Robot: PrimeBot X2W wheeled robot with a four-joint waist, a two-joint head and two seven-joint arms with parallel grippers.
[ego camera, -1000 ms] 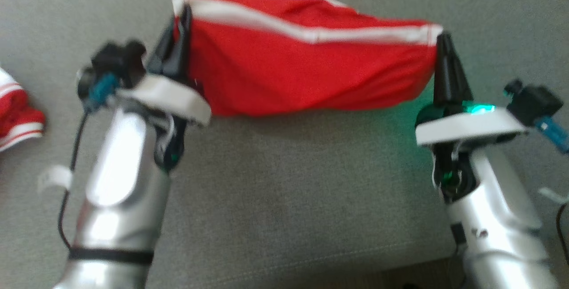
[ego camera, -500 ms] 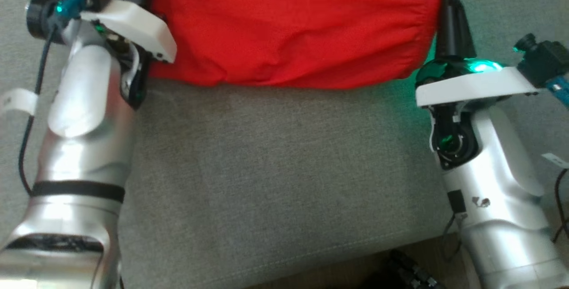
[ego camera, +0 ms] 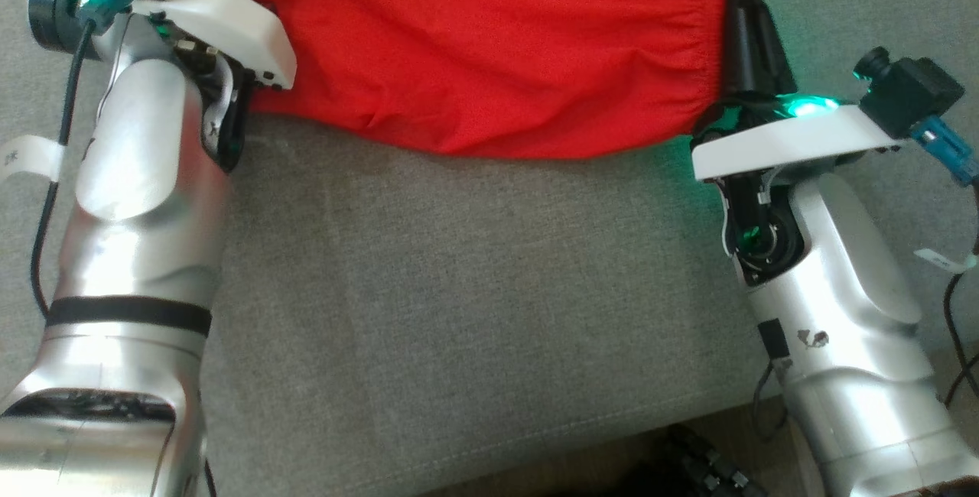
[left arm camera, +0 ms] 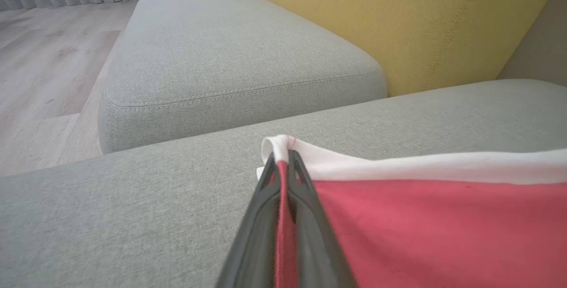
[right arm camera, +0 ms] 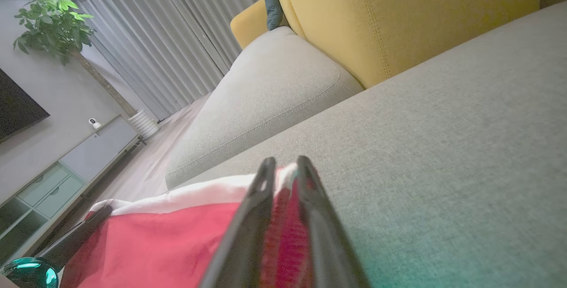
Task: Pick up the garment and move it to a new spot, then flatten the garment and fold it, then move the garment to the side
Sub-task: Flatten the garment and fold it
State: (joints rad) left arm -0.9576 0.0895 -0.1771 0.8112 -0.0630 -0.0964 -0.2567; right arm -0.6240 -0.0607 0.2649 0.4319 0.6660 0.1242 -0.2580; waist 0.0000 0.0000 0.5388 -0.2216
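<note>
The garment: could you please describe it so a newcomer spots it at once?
Find the grey sofa seat below the yellow backrest. The garment spans it, pinched by the left hand and right hand; bright red with a white edge band.

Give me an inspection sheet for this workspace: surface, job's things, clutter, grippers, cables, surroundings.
Surface: grey sofa cushion, bare before the robot.
Job's things: red garment with white band, stretched between both grippers, lower edge sagging toward the cushion.
Clutter: nothing seen.
Grippers: left gripper shut on one banded corner; right gripper shut on the other.
Cables: black cable beside the left forearm; second cable beside the right forearm.
Surroundings: yellow backrest, wood floor, curtains, potted plant, cabinet.
</note>
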